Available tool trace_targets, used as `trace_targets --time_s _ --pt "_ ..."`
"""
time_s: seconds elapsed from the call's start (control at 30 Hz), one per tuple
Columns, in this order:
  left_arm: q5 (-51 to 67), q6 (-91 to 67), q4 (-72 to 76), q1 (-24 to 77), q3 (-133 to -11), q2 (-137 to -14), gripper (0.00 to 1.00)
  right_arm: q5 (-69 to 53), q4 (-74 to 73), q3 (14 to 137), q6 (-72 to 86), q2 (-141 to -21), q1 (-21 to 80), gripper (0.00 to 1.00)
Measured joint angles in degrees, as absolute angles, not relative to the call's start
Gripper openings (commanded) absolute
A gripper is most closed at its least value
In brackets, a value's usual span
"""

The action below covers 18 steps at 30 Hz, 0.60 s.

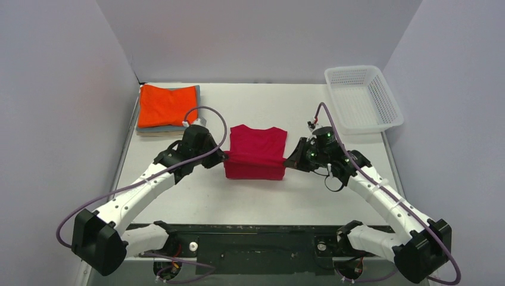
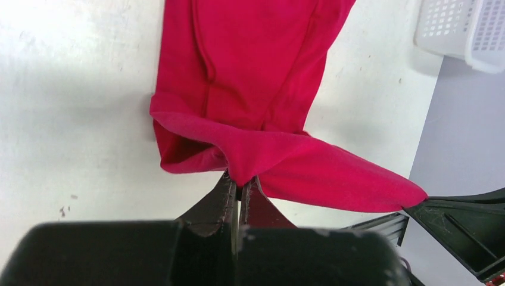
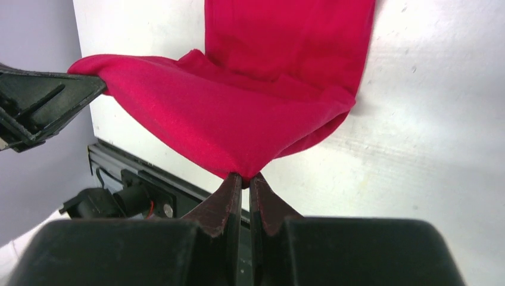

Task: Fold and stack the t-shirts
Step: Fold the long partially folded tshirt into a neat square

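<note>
Nearest me, the left gripper (image 2: 241, 182) is clamped tight on the near left corner of the crimson t-shirt (image 1: 256, 149), and the right gripper (image 3: 245, 177) is pinched onto its near right corner. The hem hangs between them, raised off the white table (image 1: 268, 199) and stretched left to right, with slack folds drooping beneath it. Beyond the hem the rest of the shirt lies flat mid-table. Its body runs away from me and its neckline points at the far wall. I see bare tabletop in front of the shirt and on both of its sides. In the far left corner, by the wall, the orange t-shirt (image 1: 168, 104) tops a folded stack with grey-blue and beige edges showing underneath, well apart from the crimson one. The white mesh basket (image 1: 363, 98) sits at the far right.
</note>
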<state>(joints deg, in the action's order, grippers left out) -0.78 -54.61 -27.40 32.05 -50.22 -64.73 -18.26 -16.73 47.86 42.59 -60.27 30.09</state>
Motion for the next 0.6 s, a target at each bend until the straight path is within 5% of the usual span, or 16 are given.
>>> trace_targets --time_s 0.6 --pt "8.4 -47.2 -19.7 23.0 -66.0 -89.0 0.00 -25.9 -9.7 57.7 40.9 -79.1 17.9 0.00"
